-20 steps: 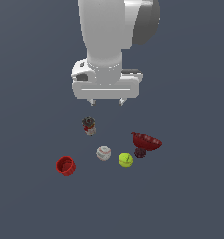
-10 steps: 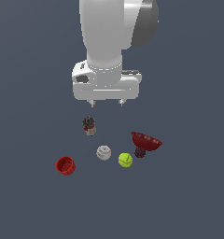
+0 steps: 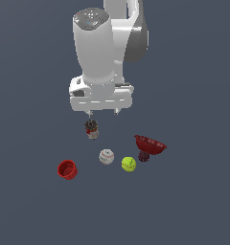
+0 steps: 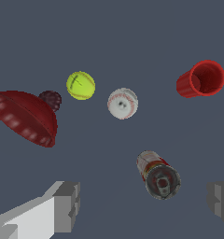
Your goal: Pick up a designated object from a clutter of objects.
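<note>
- The gripper (image 3: pixel 103 112) hangs in the air with its two fingers (image 4: pixel 62 205) spread wide. It holds nothing.
- The little tin can (image 3: pixel 91 129) stands on the gray floor (image 3: pixel 193 201), just under the gripper, a bit toward 7 o'clock from it.
- From the can, the baseball (image 3: pixel 106 156) sits at 5 o'clock.
- The red cup (image 3: pixel 67 169) is at 7 o'clock.
- The tennis ball (image 3: pixel 128 164) and the dark red bowl (image 3: pixel 150 145) are at 4 o'clock.
</note>
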`<state>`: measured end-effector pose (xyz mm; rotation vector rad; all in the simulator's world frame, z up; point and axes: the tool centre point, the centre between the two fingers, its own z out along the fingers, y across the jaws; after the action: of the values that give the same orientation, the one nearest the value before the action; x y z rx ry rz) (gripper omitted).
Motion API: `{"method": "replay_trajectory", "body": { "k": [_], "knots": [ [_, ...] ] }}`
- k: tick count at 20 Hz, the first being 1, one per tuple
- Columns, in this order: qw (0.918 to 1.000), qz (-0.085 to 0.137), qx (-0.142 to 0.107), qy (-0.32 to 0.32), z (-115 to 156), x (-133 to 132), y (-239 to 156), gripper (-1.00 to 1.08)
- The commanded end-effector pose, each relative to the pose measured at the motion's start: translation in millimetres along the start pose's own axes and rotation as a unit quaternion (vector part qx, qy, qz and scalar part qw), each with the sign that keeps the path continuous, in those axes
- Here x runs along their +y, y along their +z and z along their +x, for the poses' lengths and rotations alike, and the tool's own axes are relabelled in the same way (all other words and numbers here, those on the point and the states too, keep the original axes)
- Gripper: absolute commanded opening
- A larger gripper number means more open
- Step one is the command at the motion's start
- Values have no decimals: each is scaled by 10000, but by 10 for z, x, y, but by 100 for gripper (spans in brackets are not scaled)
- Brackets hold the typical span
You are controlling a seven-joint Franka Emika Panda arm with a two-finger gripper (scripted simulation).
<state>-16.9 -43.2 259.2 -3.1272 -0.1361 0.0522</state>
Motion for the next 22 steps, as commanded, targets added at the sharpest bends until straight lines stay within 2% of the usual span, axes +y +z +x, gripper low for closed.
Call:
{"method": "replay_trajectory", "body": {
  "k": [1, 12, 22],
  "knots": [
    [9999, 3, 19, -122, -51, 101, 168, 100],
    [9971, -31, 120, -757, -456, 573, 974, 100],
    [9944, -75, 154, -1044, -714, 755, 1304, 100]
  ]
}}
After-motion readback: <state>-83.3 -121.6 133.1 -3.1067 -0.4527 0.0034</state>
